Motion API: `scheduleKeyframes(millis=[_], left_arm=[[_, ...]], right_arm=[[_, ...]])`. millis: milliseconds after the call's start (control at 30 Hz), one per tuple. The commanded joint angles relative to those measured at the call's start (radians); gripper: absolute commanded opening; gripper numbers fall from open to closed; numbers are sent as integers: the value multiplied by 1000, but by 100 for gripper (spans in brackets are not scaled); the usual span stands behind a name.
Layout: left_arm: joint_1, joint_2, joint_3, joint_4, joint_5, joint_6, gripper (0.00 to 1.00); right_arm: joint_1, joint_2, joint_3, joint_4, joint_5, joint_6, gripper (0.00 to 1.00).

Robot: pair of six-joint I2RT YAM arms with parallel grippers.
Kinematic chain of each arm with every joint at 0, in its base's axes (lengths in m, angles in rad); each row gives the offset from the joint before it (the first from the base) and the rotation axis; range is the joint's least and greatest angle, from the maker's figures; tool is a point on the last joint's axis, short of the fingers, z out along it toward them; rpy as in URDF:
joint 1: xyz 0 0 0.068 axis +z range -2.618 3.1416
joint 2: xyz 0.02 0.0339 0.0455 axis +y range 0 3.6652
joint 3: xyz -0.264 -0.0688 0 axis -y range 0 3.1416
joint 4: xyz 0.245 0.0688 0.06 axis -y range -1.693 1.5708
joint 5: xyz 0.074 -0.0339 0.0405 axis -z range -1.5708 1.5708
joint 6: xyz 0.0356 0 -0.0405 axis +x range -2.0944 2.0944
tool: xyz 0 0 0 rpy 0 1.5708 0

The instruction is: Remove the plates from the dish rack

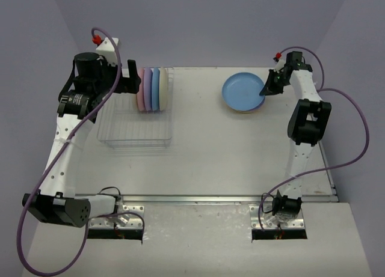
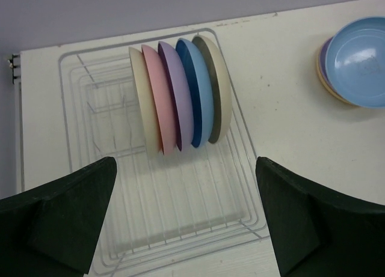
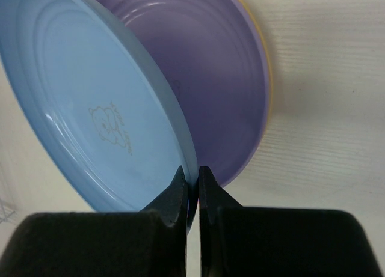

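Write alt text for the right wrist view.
The right gripper has its two black fingers closed on the rim of a blue plate, which lies partly over a lavender plate. A yellow plate shows only as a thin edge beneath the lavender one, on a white table.

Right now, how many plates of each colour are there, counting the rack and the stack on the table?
cream plates: 2, in the dish rack
pink plate: 1, racked
lavender plates: 2, one racked, one stacked
blue plates: 2, one racked, one stacked
yellow plate: 1, under the stack
Total: 8
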Motion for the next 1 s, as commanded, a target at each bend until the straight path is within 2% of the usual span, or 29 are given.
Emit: scheduleKeyframes(millis=[0, 33, 100, 200, 300, 367, 433, 600, 633, 733, 867, 967], left_arm=[[29, -18, -7, 35, 65, -48, 98], [29, -15, -8, 35, 64, -48, 98], [38, -2, -8, 30, 53, -74, 99], [78, 33, 14, 6, 101, -110, 99], [141, 68, 40, -9, 162, -141, 98], [164, 84, 41, -12, 190, -149, 97], [183, 94, 32, -8, 215, -159, 97], [196, 99, 11, 11, 217, -163, 97], [198, 101, 10, 15, 219, -163, 97], [199, 111, 3, 31, 256, -167, 89], [204, 159, 22, 37, 321, -179, 63], [232, 219, 54, 47, 404, -203, 51]], right_arm=[[-3, 1, 40, 68, 13, 3, 5], [-3, 9, 41, 70, 17, 3, 6], [-3, 26, 43, 74, 33, 1, 20], [-3, 40, 43, 85, 66, 0, 27], [-5, 45, 51, 91, 92, 0, 23], [-5, 44, 57, 91, 98, -1, 25], [-7, 41, 60, 92, 101, -1, 34], [-8, 22, 53, 92, 121, -3, 76], [-8, 21, 51, 92, 121, -3, 77], [-8, -12, 42, 93, 111, 5, 84], [-6, -83, 19, 89, 72, 18, 86], [-6, -161, -25, 83, 25, 13, 89]])
